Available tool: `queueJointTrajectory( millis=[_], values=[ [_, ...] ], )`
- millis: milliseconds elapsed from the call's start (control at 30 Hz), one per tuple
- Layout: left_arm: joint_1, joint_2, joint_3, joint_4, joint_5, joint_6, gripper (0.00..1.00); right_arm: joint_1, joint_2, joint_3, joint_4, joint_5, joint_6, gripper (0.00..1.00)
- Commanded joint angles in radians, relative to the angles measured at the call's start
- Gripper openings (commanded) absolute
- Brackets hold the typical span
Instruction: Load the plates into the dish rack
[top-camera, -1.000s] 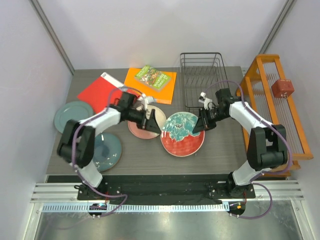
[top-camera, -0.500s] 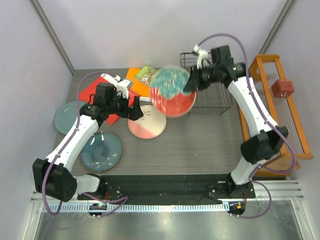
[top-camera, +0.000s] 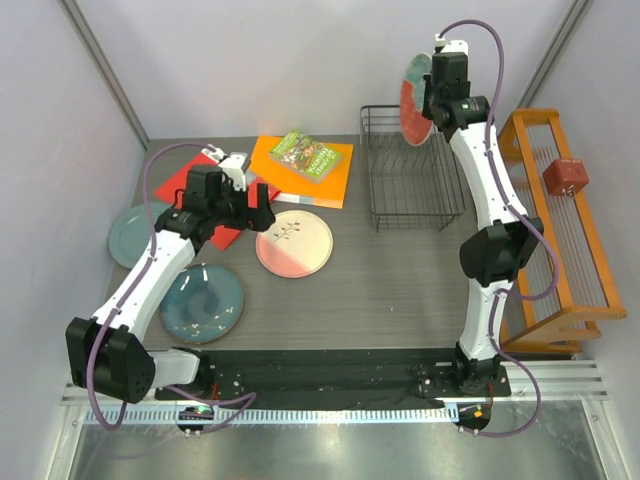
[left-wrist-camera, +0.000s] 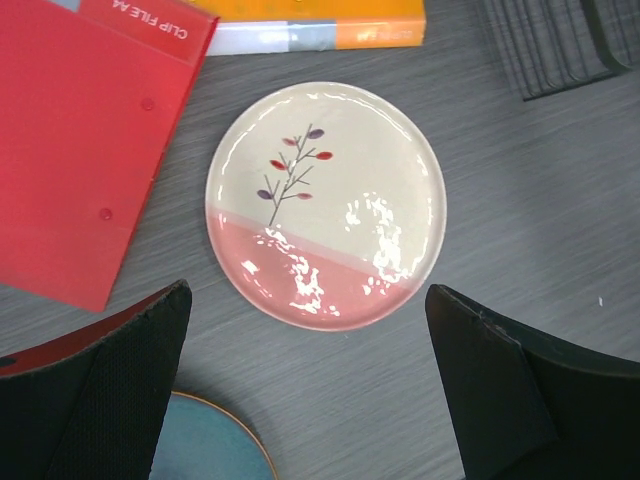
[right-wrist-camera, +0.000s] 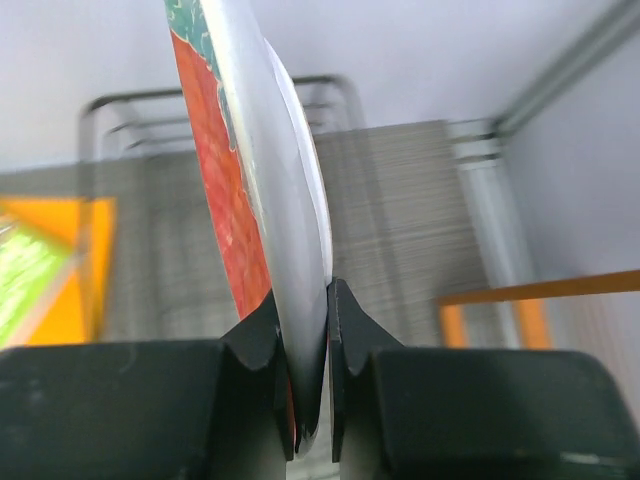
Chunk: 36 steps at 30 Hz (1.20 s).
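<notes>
up high, red plate (right-wrist-camera: 210, 170) stands edge-on, pinched between right fingers (right-wrist-camera: 355, 335), top cut off; left fingers (left-wrist-camera: 120, 370) gape over pink plate (left-wrist-camera: 325, 205).

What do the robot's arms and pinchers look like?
The left arm and right arm have white links and chunky black joints. A thin purple cable loops along each. The left gripper and right gripper each have two black fingers.

Pale lilac walls (top-camera: 250, 60), grey wood-grain table (top-camera: 400, 290), orange wooden rack (top-camera: 535, 117) at right, even light
</notes>
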Motion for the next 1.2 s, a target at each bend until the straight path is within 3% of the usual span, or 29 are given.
queueJointTrajectory(
  millis=[0,367,1167],
  values=[
    [0.005,0.01,-0.007,0.078,-0.096,0.01,0.99,0.017,0.009,0.099,0.352,0.37,-0.095,0.01],
    [0.007,0.077,0.029,0.084,-0.062,-0.001,0.99,-0.001,0.11,0.106,0.369,0.434,-0.18,0.01],
    [0.005,0.076,-0.022,0.06,-0.092,-0.007,0.99,-0.039,0.239,0.034,0.277,0.33,-0.121,0.01]
  ],
)
